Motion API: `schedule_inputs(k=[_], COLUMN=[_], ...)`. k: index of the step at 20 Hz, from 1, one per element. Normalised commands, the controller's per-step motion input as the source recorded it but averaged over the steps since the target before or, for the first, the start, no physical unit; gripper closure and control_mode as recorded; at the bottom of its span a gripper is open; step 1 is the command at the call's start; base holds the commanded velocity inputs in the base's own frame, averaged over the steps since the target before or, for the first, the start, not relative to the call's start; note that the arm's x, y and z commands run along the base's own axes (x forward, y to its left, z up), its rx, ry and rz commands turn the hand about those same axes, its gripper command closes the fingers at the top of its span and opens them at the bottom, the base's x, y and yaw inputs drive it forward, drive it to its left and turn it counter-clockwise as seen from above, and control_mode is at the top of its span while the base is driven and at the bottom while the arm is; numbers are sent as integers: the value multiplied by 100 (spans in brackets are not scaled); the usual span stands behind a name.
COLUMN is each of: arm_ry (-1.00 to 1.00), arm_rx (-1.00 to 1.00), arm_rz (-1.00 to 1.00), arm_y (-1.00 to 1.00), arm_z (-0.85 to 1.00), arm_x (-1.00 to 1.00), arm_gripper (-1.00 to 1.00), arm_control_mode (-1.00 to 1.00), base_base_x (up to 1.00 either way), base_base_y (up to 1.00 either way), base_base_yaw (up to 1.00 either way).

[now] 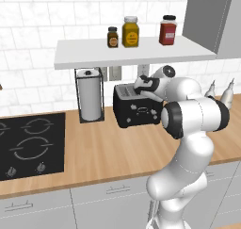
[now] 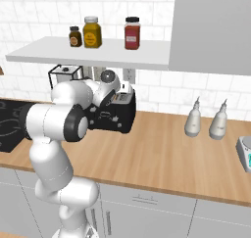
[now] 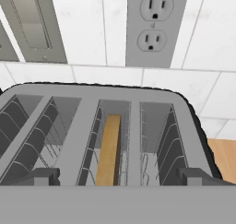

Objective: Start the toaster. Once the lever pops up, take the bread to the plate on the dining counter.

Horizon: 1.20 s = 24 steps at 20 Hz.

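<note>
Counter toaster (image 3: 92, 126), bread (image 3: 109, 149) below gripper (image 3: 117, 177)

Three jars (image 1: 130, 32) on the shelf (image 1: 94, 56), paper-towel roll (image 1: 89, 95) beneath, black hob (image 1: 28, 143) at left.

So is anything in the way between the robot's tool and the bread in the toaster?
Nothing visible is. The open tool hangs right above the toaster, and the bread stands upright in a slot just below it, with wire guides at its sides.

The black toaster (image 1: 134, 110) stood on the wall counter; the tan bread (image 3: 109, 149) sat upright in its slot.
</note>
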Motion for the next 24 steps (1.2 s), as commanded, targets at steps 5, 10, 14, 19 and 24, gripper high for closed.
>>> schedule_inputs(k=[5,10,14,19,24], arm_ry=[0,0,0,0,0], arm_rx=[0,0,0,0,0], arm_rz=[0,0,0,0,0], arm_y=[0,0,0,0,0], arm_z=[0,0,0,0,0], arm_x=[0,0,0,0,0], arm_gripper=[-100,-100,-100,-100,-100], arm_control_mode=[-100,-100,-100,-100,-100], base_base_x=[0,0,0,0,0], base_base_y=[0,0,0,0,0], base_base_yaw=[0,0,0,0,0])
